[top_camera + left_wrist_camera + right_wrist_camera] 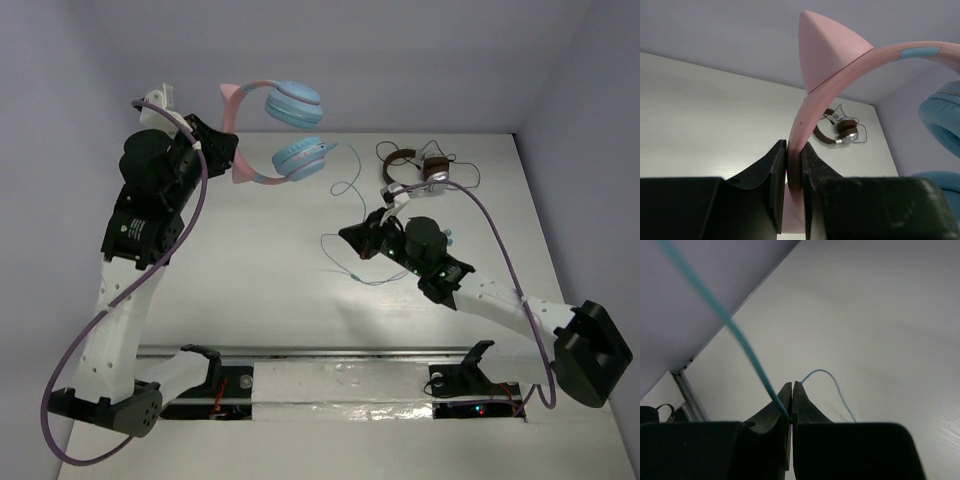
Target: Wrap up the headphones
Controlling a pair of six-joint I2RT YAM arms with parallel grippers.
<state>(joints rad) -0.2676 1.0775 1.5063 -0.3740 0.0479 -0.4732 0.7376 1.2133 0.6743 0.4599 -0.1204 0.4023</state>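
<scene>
- Headphones [300, 157] were held up at the far left of the tabletop [250, 290], near the back wall, with one light blue ear cup above the other in the top view.
- The left tool [222, 147] was closed narrowly on the pink headband [802, 105]. In the left wrist view both fingers [772, 170] pressed against its sides, a little below a pointed cat ear [832, 50].
- A blue ear cup [942, 120] showed at the right edge of that view.
- The right tool [350, 238] sat well apart from the ear cups, nearer the middle of the tabletop. Its jaws were shut to a sliver, pinching the thin pale-blue cable [742, 337].
- From the pinch, the cable ran straight toward the upper left of the right wrist view. Another stretch curved away past the fingertips.
- Smaller brown-and-silver headphones [412, 165] lay near the far edge, beyond the right tool.
</scene>
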